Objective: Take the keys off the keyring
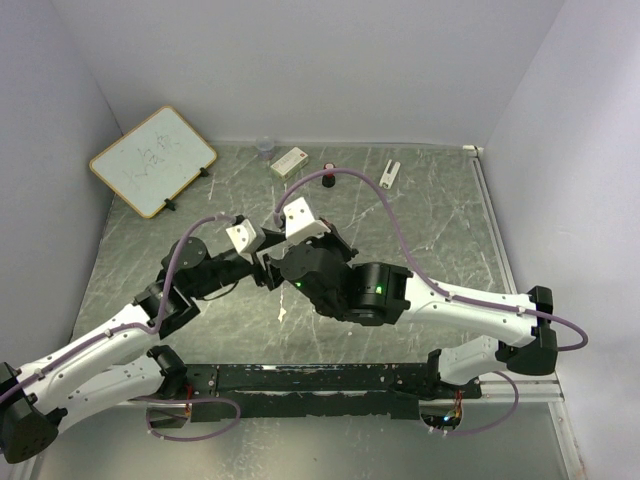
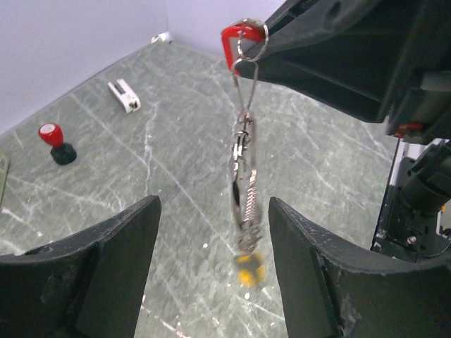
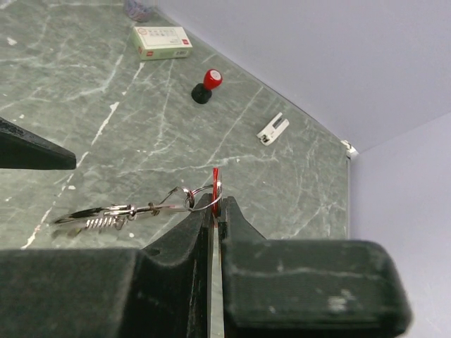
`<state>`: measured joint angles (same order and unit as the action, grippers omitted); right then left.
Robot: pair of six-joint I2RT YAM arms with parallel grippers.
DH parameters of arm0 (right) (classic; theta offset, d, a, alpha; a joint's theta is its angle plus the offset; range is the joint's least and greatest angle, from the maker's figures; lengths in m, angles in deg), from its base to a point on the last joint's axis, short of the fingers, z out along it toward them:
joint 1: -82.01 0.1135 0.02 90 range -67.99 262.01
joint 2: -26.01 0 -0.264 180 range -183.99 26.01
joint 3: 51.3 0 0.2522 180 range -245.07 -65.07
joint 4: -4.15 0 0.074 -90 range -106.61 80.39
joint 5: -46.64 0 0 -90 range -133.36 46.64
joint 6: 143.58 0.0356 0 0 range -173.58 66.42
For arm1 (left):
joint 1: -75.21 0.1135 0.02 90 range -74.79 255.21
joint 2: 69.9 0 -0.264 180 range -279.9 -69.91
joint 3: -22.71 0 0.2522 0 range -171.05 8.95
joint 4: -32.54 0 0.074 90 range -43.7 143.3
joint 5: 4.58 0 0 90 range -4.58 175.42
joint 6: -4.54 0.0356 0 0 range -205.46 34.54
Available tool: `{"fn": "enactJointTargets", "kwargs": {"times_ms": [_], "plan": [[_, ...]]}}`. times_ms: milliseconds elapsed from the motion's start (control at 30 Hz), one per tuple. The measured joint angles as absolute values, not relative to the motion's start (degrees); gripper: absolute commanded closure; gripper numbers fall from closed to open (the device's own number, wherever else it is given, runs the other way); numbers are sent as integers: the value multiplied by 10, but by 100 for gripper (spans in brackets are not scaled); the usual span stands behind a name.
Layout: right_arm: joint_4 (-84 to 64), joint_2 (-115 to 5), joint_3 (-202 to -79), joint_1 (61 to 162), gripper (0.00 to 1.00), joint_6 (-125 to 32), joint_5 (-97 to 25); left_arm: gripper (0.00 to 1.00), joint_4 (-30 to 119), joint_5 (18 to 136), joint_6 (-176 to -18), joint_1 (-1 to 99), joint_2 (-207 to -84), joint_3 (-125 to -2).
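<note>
My right gripper [image 3: 215, 204] is shut on the red-headed key [image 3: 215, 179], held edge-on between its pads. The thin silver keyring [image 3: 201, 191] loops through that key. A silver clasp and spring chain [image 3: 106, 215] trails from the ring. In the left wrist view the red key [image 2: 231, 44] and keyring [image 2: 252, 44] sit at the right gripper's tip. The chain [image 2: 243, 176] hangs down, with a blurred yellow-headed key [image 2: 249, 269] at its bottom end. My left gripper [image 2: 213, 211] is open, its fingers either side of the hanging chain without touching it. Both grippers meet mid-table [image 1: 268, 265].
A whiteboard [image 1: 152, 160] leans at the back left. A clear cup [image 1: 265, 147], a white box [image 1: 289, 161], a red-topped black knob [image 1: 328, 180] and a white clip [image 1: 390, 172] lie along the back of the table. A black rail [image 1: 320, 380] runs along the near edge.
</note>
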<state>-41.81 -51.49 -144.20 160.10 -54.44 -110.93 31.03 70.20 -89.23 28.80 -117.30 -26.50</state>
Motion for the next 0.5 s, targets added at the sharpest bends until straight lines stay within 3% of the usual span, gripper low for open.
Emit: {"fn": "enactJointTargets", "kwargs": {"times_ms": [167,333,500], "plan": [[-397,-488,-1430,1602,100,-545,-1086,26,231,675,-906,288,-1160,-239],[-383,-471,-1425,1602,100,-546,-1074,33,144,662,-925,288,-1158,-212],[-379,-471,-1422,1603,100,-547,-1069,34,45,655,-950,288,-1186,-183]]}}
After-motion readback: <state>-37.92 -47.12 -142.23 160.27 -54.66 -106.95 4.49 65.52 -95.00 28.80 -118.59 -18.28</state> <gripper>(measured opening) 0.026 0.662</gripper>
